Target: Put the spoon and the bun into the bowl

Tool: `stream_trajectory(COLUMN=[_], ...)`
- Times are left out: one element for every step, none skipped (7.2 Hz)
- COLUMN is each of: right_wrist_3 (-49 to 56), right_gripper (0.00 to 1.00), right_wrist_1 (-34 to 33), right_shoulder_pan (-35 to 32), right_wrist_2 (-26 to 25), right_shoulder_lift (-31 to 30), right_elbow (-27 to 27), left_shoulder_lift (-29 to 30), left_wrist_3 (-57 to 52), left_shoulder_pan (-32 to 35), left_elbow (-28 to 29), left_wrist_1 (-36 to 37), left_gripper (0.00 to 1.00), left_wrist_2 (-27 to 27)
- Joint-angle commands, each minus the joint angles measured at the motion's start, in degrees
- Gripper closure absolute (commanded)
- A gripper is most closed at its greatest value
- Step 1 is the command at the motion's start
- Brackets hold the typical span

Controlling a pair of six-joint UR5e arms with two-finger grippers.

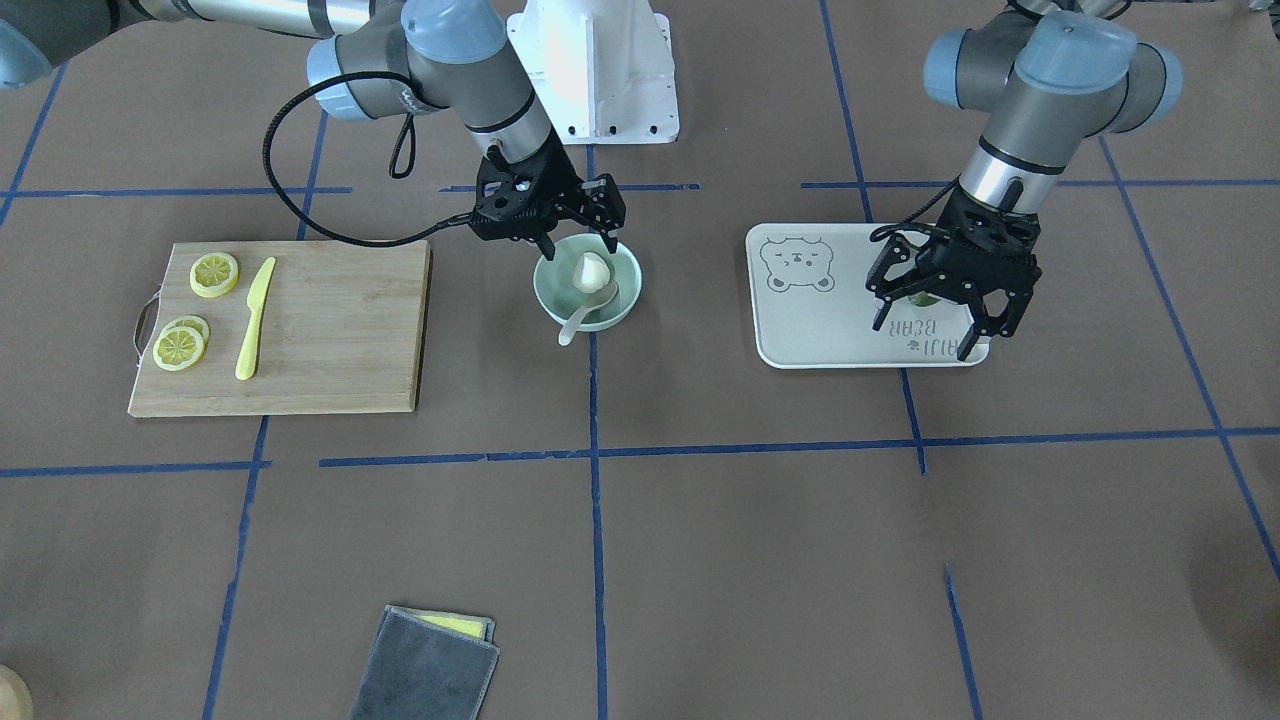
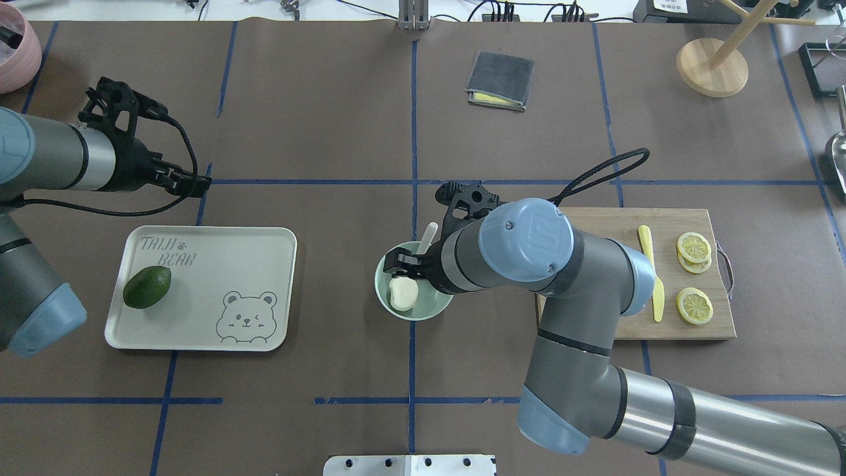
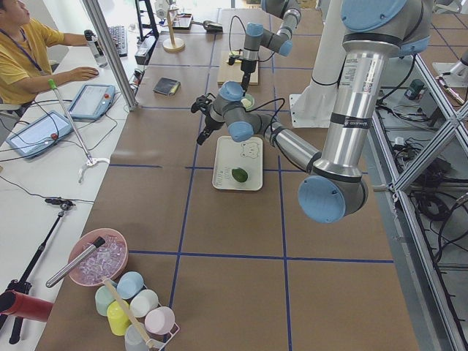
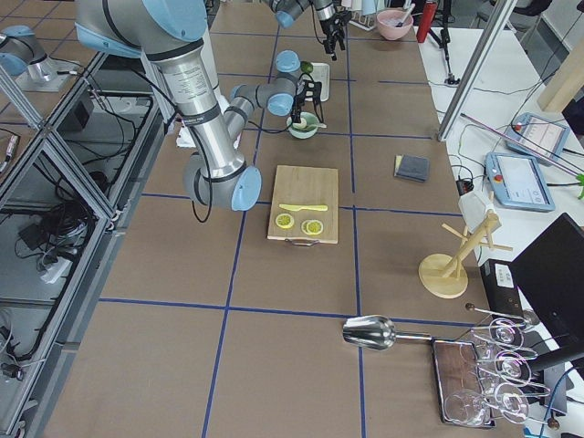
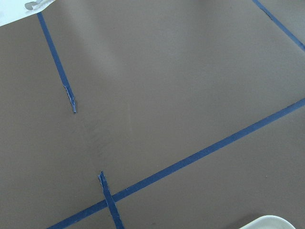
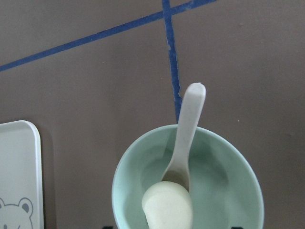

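Our overhead view looks forward and down on the brown paper-covered table (image 2: pixel 317 132); the front view faces back from the opposite side. Both show us the round pale mint-green bowl (image 2: pixel 426 311) mid-frame. Side views look along the table from its ends. The right wrist camera sits close above that bowl; the left's faces table paper.

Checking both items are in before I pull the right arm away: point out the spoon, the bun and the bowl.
spoon (image 6: pixel 189 119), right wrist view, middle of its handle.
bun (image 6: pixel 167 207), right wrist view, its rounded top.
bowl (image 6: pixel 224 176), right wrist view, bare inner wall.
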State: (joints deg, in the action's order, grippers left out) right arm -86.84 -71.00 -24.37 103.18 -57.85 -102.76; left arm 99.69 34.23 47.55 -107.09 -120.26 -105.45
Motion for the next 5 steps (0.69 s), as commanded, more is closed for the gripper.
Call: stream_trajectory(right_wrist_3=[1.57, 6.81, 16.6, 27.32, 39.34], right_gripper=[0.15, 0.15, 0.15, 0.15, 0.16], right_wrist_1=[0.42, 0.51, 0.51, 0.42, 0.07], right_shoulder_pan=[-5.3, -11.34, -16.45, -23.81, -31.54], right_wrist_2=[5.85, 11.72, 16.56, 22.09, 26.85], right_shoulder_lift=[-10.65, -15.32, -21.37, -26.82, -32.01], right_elbow=[-8.82, -10.52, -12.88, -13.17, -12.56], left_shoulder_lift=[-4.31, -6.42, -7.92, -9.5, -11.0], left_wrist_3=[-10.01, -15.46, -20.91, -29.4, -35.32], left_shoulder_pan=[7.08, 10.95, 15.51, 21.04, 25.19], left_elbow=[-0.14, -0.05, 0.56, 1.44, 2.66], left_wrist_1=[-0.15, -0.06, 0.2, 0.9, 1.86], left_gripper=[0.0, 0.0, 0.0, 0.0, 0.0], left_wrist_2=[-5.27, -7.55, -11.92, -14.84, -16.09])
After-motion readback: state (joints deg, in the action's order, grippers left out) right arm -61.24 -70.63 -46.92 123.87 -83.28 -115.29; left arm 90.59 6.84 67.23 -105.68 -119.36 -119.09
